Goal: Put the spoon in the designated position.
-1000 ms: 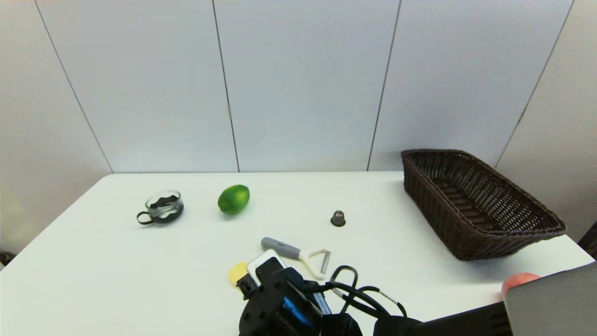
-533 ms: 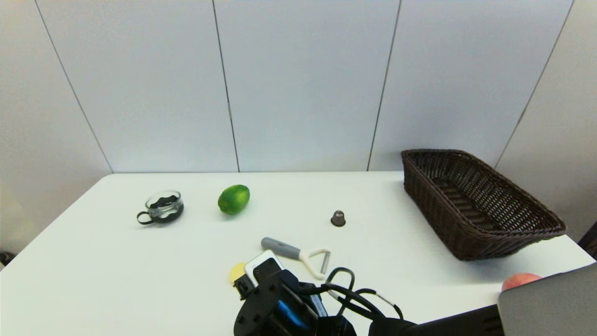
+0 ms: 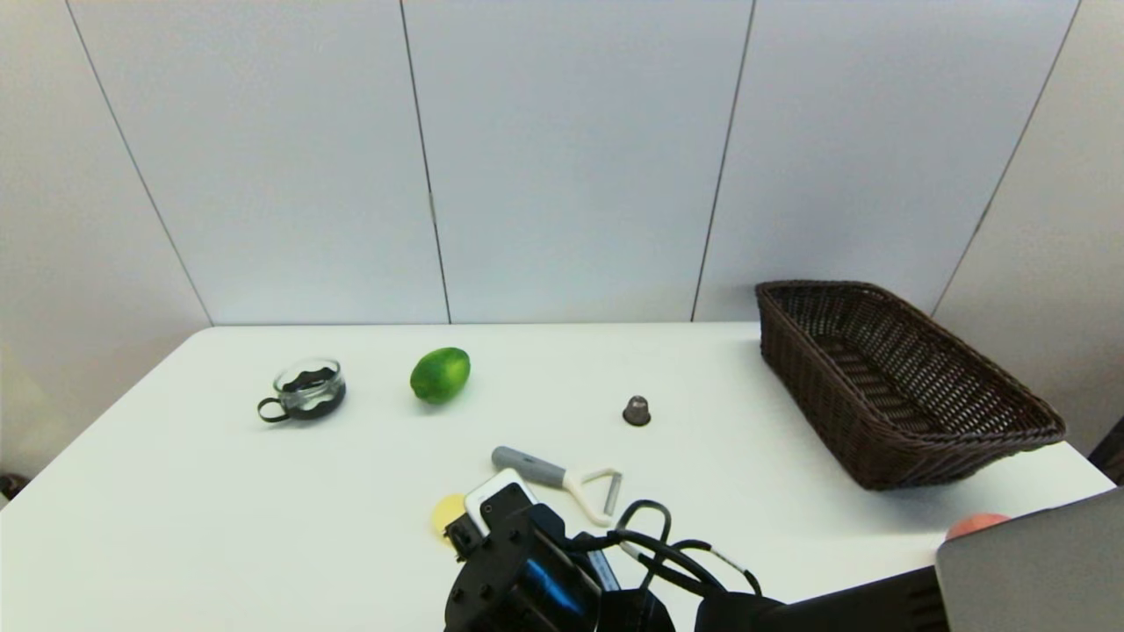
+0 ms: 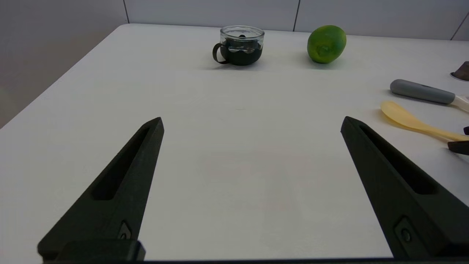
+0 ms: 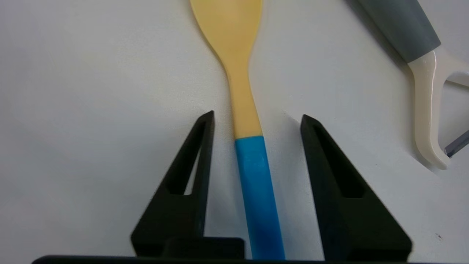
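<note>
Spoon [image 5: 244, 110]: flat on the worktop [image 3: 219, 491], near the front edge, just beside the peeler [image 5: 421, 73]; only the yellow bowl shows in the head view, the rest hidden under the right arm.
Right hand [image 5: 256, 121]: low over the spoon, fingers apart, one on each side of the handle where yellow meets blue; neither finger touching it, nothing grasped.
Left hand [image 4: 251, 124]: parked off to the left above bare worktop, fingers spread wide, holding nothing.
Peeler: grey handle and white head, close to the spoon but outside the right fingers.
Other things: basket [image 3: 904, 386] at far right, well apart from the spoon; lime [image 3: 440, 374] and glass cup [image 3: 307, 389] toward the back left; small dark capsule [image 3: 636, 410] mid-worktop.
Done so far: approach and alignment only, by the look of it; spoon bracketed, not yet gripped or lifted.
Left to do: close on the handle, lift, carry, set down, release.
Destination: not marked anywhere in view; basket a likely guess, no more.
Progress: early, roughly at the pre-grasp step.
Risk: thin handle lying flat, so a shallow pinch might slip; peeler near enough to be nudged.
</note>
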### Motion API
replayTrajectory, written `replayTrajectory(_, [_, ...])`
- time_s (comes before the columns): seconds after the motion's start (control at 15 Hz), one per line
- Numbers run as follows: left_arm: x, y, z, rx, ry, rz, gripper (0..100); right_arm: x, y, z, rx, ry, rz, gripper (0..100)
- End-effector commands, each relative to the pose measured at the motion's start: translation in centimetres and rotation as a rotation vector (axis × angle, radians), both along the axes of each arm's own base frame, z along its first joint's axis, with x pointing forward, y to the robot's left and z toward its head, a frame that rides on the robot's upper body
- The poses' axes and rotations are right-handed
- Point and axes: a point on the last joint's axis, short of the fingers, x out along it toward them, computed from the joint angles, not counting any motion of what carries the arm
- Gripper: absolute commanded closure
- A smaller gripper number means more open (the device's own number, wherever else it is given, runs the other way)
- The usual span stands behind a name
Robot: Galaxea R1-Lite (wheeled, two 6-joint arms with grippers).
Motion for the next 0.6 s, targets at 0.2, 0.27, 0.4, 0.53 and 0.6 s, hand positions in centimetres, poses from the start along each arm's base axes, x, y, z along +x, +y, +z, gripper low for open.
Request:
replayTrajectory(0.2, [0.0, 0.0, 0.0, 0.000, 0.001, 0.000, 0, 0.1, 0.1, 0.9, 0.030, -0.017, -0.005, 100])
replayTrajectory(0.27, [0.0, 0.0, 0.0, 0.000, 0.001, 0.000, 0, 0.0, 0.1, 1.0, 0.033, -0.019, -0.004, 100])
replayTrajectory(0.4, [0.0, 0.0, 0.0, -0.002, 0.001, 0.000, 0, 0.1, 0.1, 1.8, 0.055, -0.030, -0.005, 100])
replayTrajectory(0.53, [0.0, 0.0, -0.1, -0.002, 0.004, 0.000, 0, -0.1, -0.3, 4.5, 0.134, -0.061, -0.004, 100])
replayTrajectory(0.6, [0.0, 0.0, -0.1, 0.000, 0.004, 0.000, 0, -0.2, -0.5, 6.0, 0.171, -0.074, -0.001, 100])
